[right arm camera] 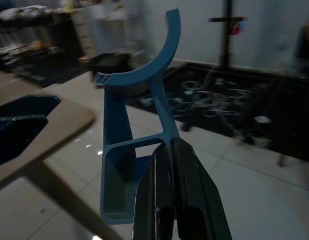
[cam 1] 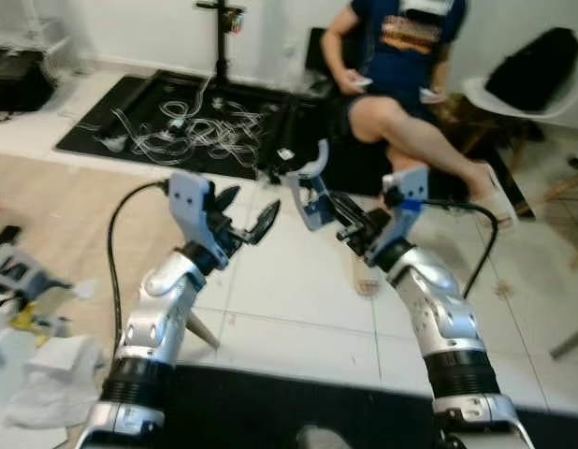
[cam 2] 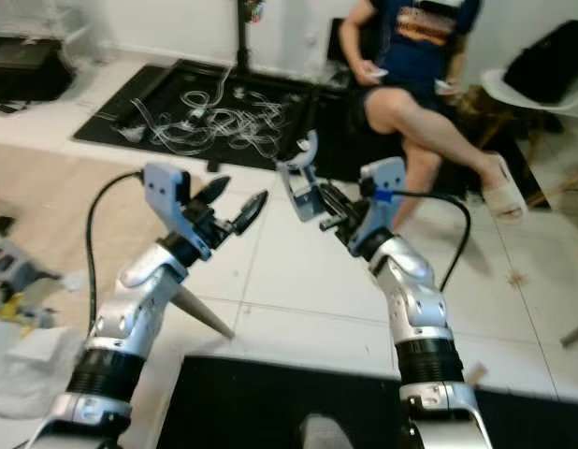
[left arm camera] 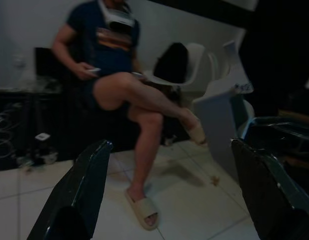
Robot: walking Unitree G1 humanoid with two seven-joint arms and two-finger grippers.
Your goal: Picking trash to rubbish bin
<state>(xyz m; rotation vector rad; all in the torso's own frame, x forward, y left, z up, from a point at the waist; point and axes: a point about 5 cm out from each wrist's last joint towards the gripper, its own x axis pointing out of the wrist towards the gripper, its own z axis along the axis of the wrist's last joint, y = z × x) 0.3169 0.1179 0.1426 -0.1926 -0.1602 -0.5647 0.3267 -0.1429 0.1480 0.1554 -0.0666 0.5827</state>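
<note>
Right gripper (right arm camera: 169,165) clamped on blue plastic bracket (right arm camera: 137,125), left gripper (cam 1: 244,220) spread wide — empty, seated person (cam 1: 401,84) ahead, tangled cables (cam 1: 191,126) beyond

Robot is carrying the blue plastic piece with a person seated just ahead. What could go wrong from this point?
1. The right hand pinches only a thin rib at the edge of the blue plastic bracket; the long piece sticks out and could twist free.
2. The seated person has a leg stretched out near the raised arms; moving forward risks contact.
3. A tangle of white cables lies on the black mat ahead and could snag the feet.
</note>
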